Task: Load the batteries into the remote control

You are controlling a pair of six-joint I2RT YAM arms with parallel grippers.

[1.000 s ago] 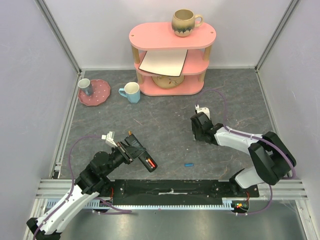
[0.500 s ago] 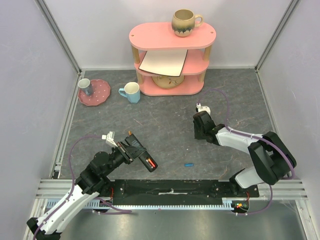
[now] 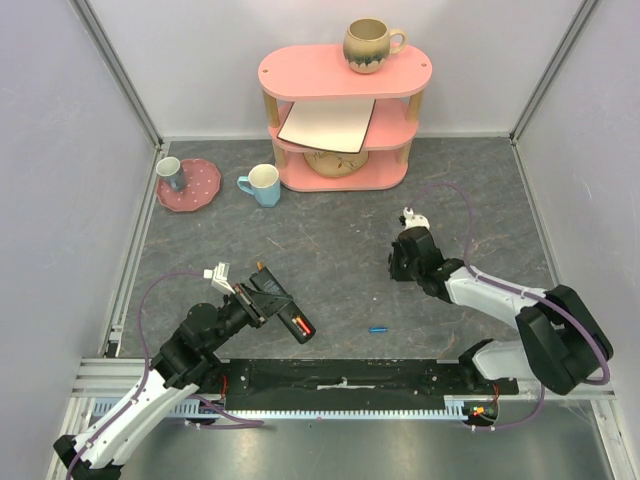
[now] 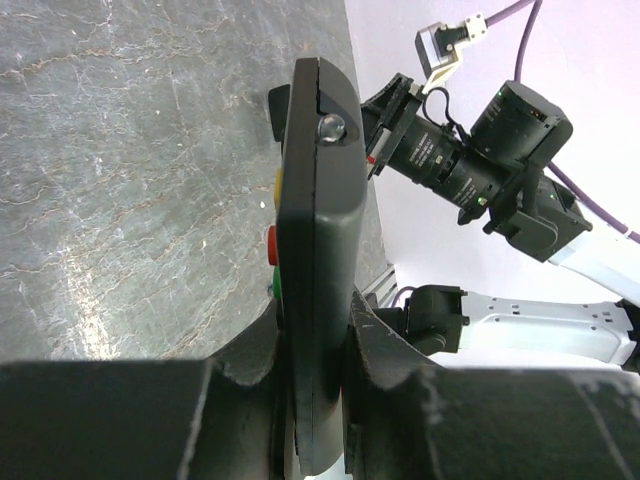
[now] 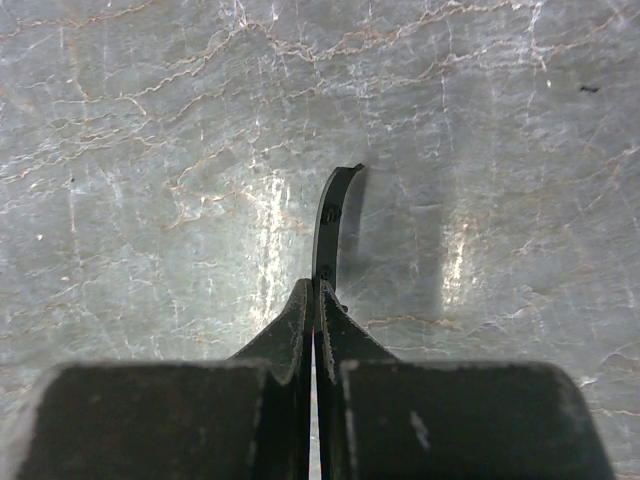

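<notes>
The remote control [image 3: 283, 309] is a slim black bar held edge-on above the table's near left, with my left gripper [image 3: 249, 306] shut on it. A red-orange battery [image 3: 298, 325] shows in its open end. In the left wrist view the remote control [image 4: 320, 200] stands between the fingers of the left gripper [image 4: 318, 340], with coloured buttons along its left side. The blue battery [image 3: 378, 328] lies loose on the table near the front middle. My right gripper [image 3: 402, 268] is shut on a thin curved black plate [image 5: 326, 215], seen edge-on at the right gripper's [image 5: 317, 292] tips above the table.
A pink three-tier shelf [image 3: 340, 120] stands at the back with a brown mug [image 3: 371, 44] on top. A blue-and-white mug [image 3: 262, 185] and a pink plate [image 3: 200, 190] carrying a small cup [image 3: 170, 172] sit at the back left. Side walls close in on both sides.
My right gripper has closed onto the thin black plate, and its arm has swung a little to the right. The left arm and the remote have not moved.
</notes>
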